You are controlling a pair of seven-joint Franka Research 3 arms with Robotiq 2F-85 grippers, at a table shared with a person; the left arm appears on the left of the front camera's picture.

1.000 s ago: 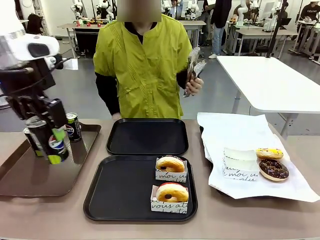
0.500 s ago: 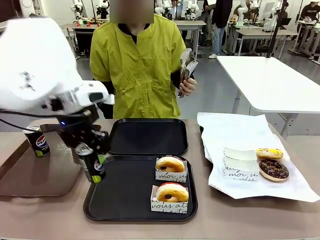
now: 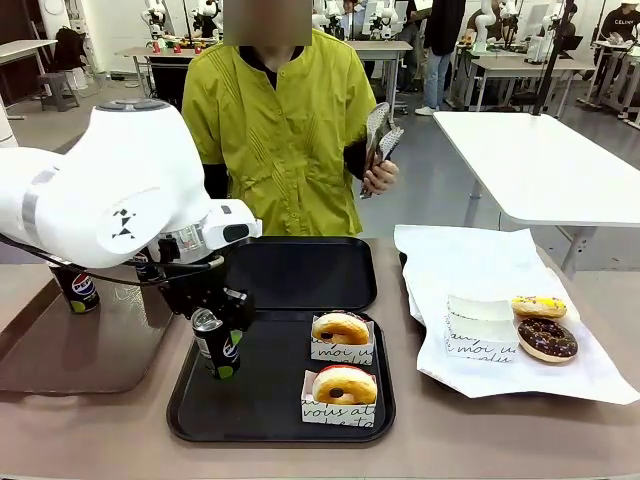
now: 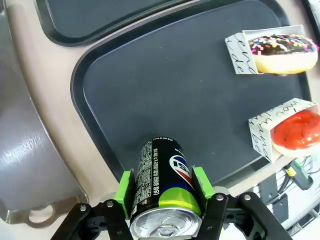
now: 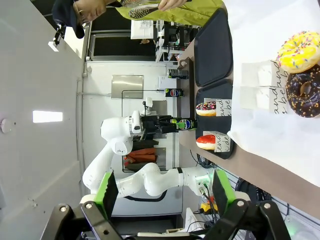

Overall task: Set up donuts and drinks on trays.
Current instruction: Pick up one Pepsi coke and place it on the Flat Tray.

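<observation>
Holding can [image 3: 215,345] clamped in my left end effector [image 4: 163,190] above near tray [image 3: 260,395]. Should lower upright, well clear of donuts [image 3: 340,326].

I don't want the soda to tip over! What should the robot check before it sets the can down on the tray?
1. Left gripper clamps the can on both sides: ok.
2. Can roughly upright: ok.
3. Spot on the near tray under the can is bare: ok.
4. Can apart from the two donuts on that tray: ok.
5. Can's bottom touching the tray: cannot tell.
6. Person's hand, holding tongs, is up and away from the tray: ok.
</observation>
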